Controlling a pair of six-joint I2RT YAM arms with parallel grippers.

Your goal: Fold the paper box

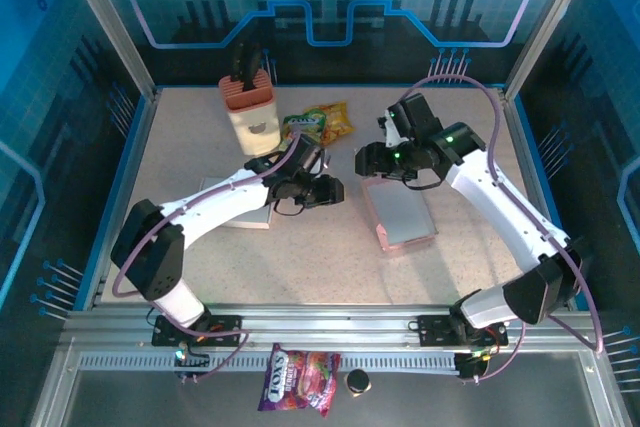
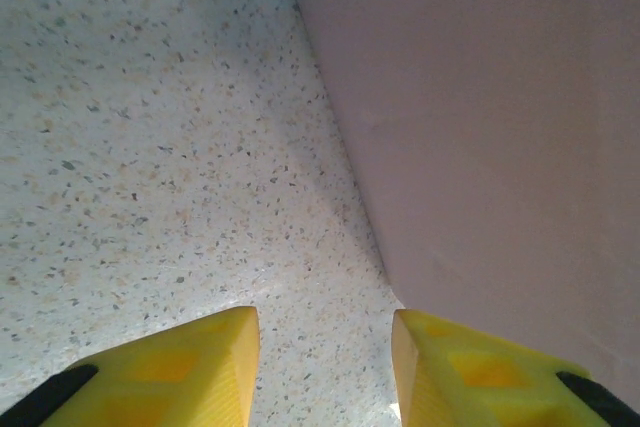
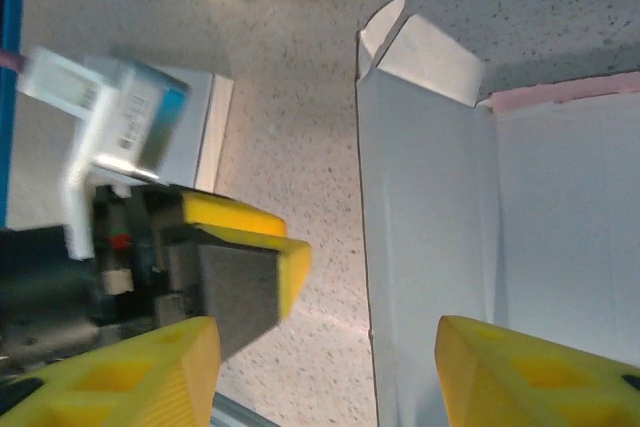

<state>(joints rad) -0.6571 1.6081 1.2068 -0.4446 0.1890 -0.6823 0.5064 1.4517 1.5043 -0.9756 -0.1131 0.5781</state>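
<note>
With left gripper (image 2: 325, 362) parted and empty, low over the speckled table (image 2: 150, 147), just beside a pink panel of the paper box (image 2: 500, 147), and right gripper (image 3: 325, 347) likewise agape, holding nothing, above the box's grey inside near its tuck flap (image 3: 430, 57): probably time to raise a side wall. Slide the left fingers (image 2: 180, 367) under the panel's edge and lift along the crease, never mid-sheet. Press the floor panel down from the right, there just right of table centre, against sliding. Steer clear of the snack bag (image 1: 320, 123) and the flat white card (image 1: 240, 205) nearby.
</note>
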